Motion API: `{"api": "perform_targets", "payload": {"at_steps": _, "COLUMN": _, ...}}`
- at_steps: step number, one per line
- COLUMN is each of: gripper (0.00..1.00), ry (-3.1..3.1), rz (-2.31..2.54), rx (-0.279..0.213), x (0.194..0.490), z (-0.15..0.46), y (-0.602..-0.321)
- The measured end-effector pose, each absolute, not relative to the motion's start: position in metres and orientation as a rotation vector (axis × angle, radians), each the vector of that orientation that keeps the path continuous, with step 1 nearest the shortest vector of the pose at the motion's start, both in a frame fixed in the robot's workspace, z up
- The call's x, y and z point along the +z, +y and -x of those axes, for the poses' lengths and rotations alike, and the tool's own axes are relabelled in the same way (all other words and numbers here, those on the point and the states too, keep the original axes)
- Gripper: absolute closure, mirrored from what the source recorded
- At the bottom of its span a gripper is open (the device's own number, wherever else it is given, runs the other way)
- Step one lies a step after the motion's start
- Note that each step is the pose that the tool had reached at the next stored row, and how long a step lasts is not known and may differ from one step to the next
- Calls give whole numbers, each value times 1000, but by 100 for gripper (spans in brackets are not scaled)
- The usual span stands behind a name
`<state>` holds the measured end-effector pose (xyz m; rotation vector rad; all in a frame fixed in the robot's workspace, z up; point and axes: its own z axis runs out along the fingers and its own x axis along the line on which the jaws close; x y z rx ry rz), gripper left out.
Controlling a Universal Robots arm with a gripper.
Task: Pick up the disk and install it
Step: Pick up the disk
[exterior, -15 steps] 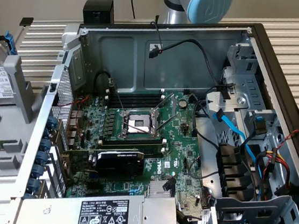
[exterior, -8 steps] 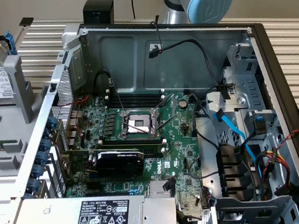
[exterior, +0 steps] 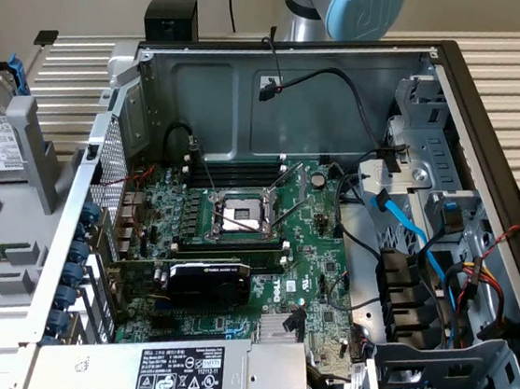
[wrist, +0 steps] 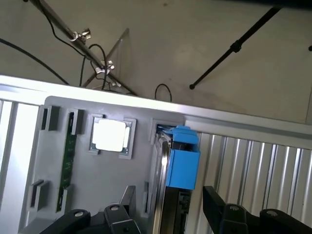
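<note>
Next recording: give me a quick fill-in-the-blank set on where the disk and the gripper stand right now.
1. The gripper, poised over the disk, has its jaws ___.
2. The disk is clipped in a ___ plastic frame.
3. In the exterior view, the disk sits outside the open computer case, on that view's ___ side.

Missing words: open; blue; left.

The exterior view looks steeply down into the case [exterior: 252, 100], close. The wrist view faces down on the tray [wrist: 112, 175]; both share its disk [wrist: 183, 165].
</note>
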<state>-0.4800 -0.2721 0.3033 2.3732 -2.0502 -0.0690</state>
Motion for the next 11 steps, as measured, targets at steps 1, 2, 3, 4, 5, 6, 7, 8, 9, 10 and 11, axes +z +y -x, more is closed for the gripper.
{"api": "perform_targets", "payload": {"at_steps": 1, "gripper": 34, "ry": -2051, "rz": -2374, "rx": -73, "x": 302, "z": 480, "y": -272}}
{"api": "perform_targets", "payload": {"at_steps": 2, "gripper": 34, "ry": -2051, "rz": -2374, "rx": -75, "x": 301, "z": 480, "y": -272}}
{"api": "perform_targets", "payload": {"at_steps": 3, "gripper": 34, "ry": -2053, "rz": -2375, "rx": -78, "x": 300, "z": 479, "y": -272}}
{"api": "perform_targets", "payload": {"at_steps": 4, "gripper": 34, "ry": -2054, "rz": -2376, "rx": -79, "x": 299, "z": 479, "y": -272}}
{"api": "perform_targets", "payload": {"at_steps": 5, "gripper": 34, "ry": -2057, "rz": -2376, "rx": -81, "x": 298, "z": 479, "y": -272}}
{"api": "perform_targets", "payload": {"at_steps": 6, "gripper": 34, "ry": -2062, "rz": -2373, "rx": -84, "x": 298, "z": 479, "y": -272}}
{"api": "perform_targets", "payload": {"at_steps": 7, "gripper": 34, "ry": -2069, "rz": -2369, "rx": -86, "x": 297, "z": 479, "y": -272}}
{"api": "perform_targets", "payload": {"at_steps": 8, "gripper": 34, "ry": -2077, "rz": -2364, "rx": -88, "x": 297, "z": 479, "y": -272}}
{"api": "perform_targets", "payload": {"at_steps": 9, "gripper": 34, "ry": -2085, "rz": -2359, "rx": -89, "x": 297, "z": 479, "y": -272}}
{"api": "perform_targets", "payload": {"at_steps": 10, "gripper": 34, "ry": -2093, "rz": -2352, "rx": -89, "x": 297, "z": 479, "y": -272}}
{"api": "perform_targets", "payload": {"at_steps": 11, "gripper": 34, "ry": -2101, "rz": -2345, "rx": -89, "x": 297, "z": 479, "y": -272}}
